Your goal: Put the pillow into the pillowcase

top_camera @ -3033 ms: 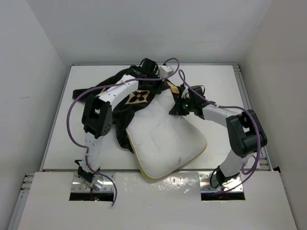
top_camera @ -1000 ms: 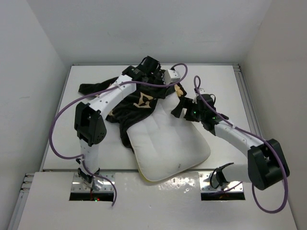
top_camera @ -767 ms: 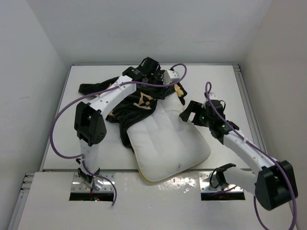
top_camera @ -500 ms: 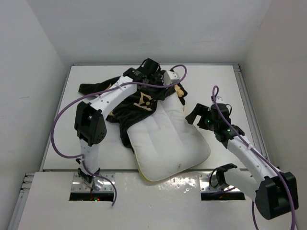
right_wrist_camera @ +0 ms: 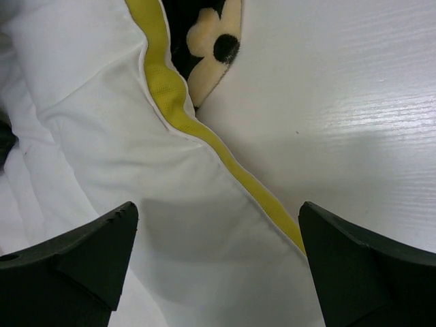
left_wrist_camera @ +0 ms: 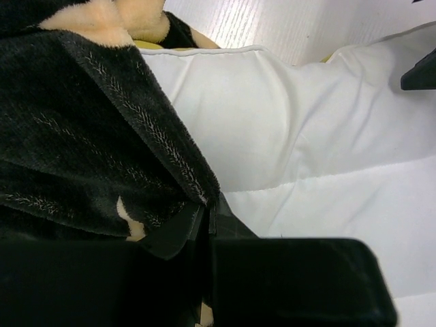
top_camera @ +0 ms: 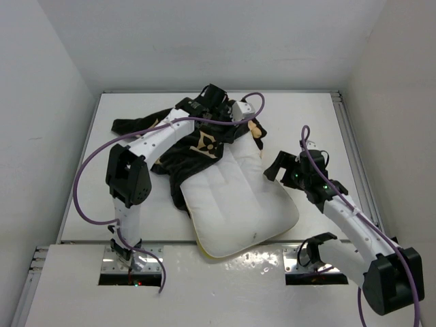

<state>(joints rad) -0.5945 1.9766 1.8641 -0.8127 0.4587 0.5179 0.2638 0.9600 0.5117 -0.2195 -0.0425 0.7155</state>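
Observation:
The white quilted pillow with yellow piping lies at the table's middle, its far end tucked into the black, tan-patterned pillowcase. My left gripper is shut on the pillowcase's open edge at the pillow's far right corner; in the left wrist view the closed jaws pinch the black velvety pillowcase over the pillow. My right gripper hovers open beside the pillow's right edge. Seen from the right wrist, its fingers straddle the pillow and its piping, holding nothing.
White walls close in the table on three sides. Purple cables loop off both arms. A tan flower patch of pillowcase peeks out past the pillow's corner.
My right arm has drawn back from the pillow's far right corner toward the right and near side, and has opened. The left gripper keeps its hold on the pillowcase, hardly moving.

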